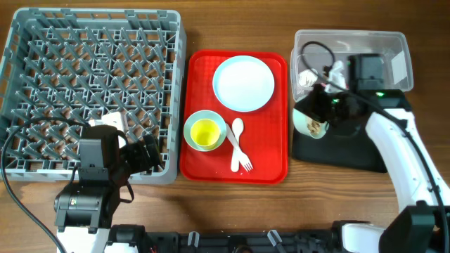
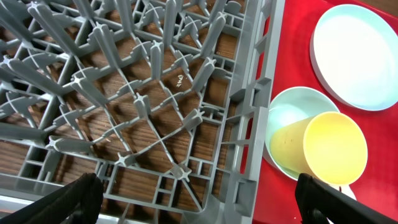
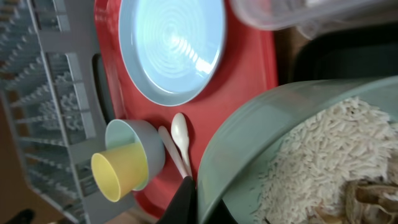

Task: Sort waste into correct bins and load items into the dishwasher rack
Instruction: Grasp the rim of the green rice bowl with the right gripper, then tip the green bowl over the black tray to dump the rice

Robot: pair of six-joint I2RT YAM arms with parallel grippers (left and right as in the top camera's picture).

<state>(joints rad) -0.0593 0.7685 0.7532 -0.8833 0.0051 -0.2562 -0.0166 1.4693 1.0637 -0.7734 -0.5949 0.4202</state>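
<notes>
1. Waste sorting looks like the step in hand. Overhead, the right gripper (image 1: 323,114) is clamped on the rim of a tilted rice bowl (image 1: 309,125). The black tray (image 1: 337,151) is directly below it and the clear tub (image 1: 401,42) just beyond. The left gripper (image 1: 144,151) hangs over the near corner of the rack (image 1: 91,15). To its right on the desk (image 1: 232,211) lies the red tray (image 1: 204,161) with the plate (image 1: 243,83), spoon (image 1: 237,130) and fork (image 1: 242,160).
2. Left wrist: the left gripper (image 2: 199,208) is spread wide and holds nothing. Rack (image 2: 155,93) pegs lie under it. The cup (image 2: 329,149) sits nested in the second bowl (image 2: 292,112), ahead to its right.
3. Right wrist: one finger (image 3: 186,202) presses the rice bowl (image 3: 261,137) rim. Rice (image 3: 329,162) and a brownish scrap (image 3: 373,199) sit inside. Next, I judge, the bowl needs tipping further so the rice slides into a bin, then carrying across to the rack.
</notes>
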